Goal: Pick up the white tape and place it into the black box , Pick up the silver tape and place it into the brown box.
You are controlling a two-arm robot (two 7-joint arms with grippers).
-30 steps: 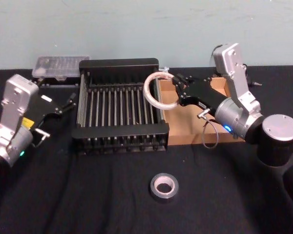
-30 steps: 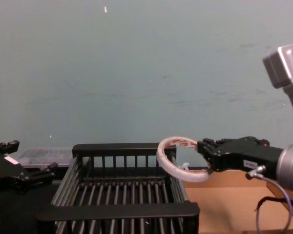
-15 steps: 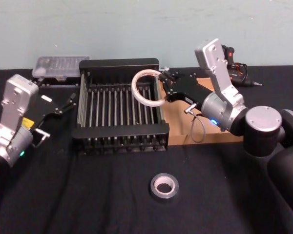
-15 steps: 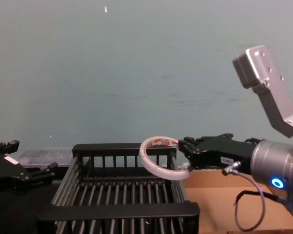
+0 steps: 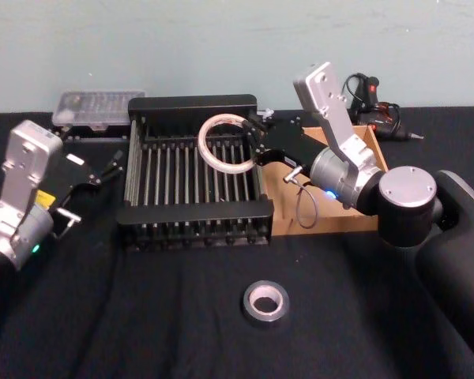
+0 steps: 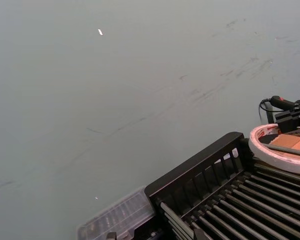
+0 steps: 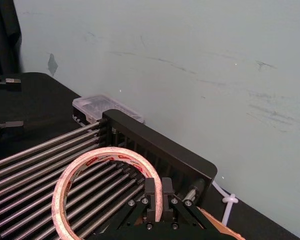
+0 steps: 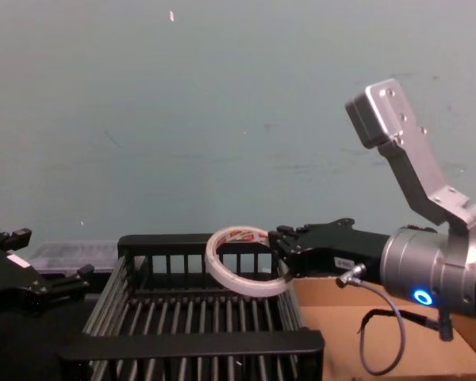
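As right tool (image 5: pixel 257 146) pinched white tape (image 5: pixel 225 147) by rim above black box (image 5: pixel 193 213), I feared tilted release, roll wedging between bars; left tool (image 5: pixel 110 167) parked open.

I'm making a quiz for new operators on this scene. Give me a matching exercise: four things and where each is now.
1 white tape
2 silver tape
3 brown box
4 left tool

a on the black cloth, in front of the boxes
b held over the black box
c to the right of the black box
d to the left of the black box

Pairs: 1-b, 2-a, 3-c, 4-d
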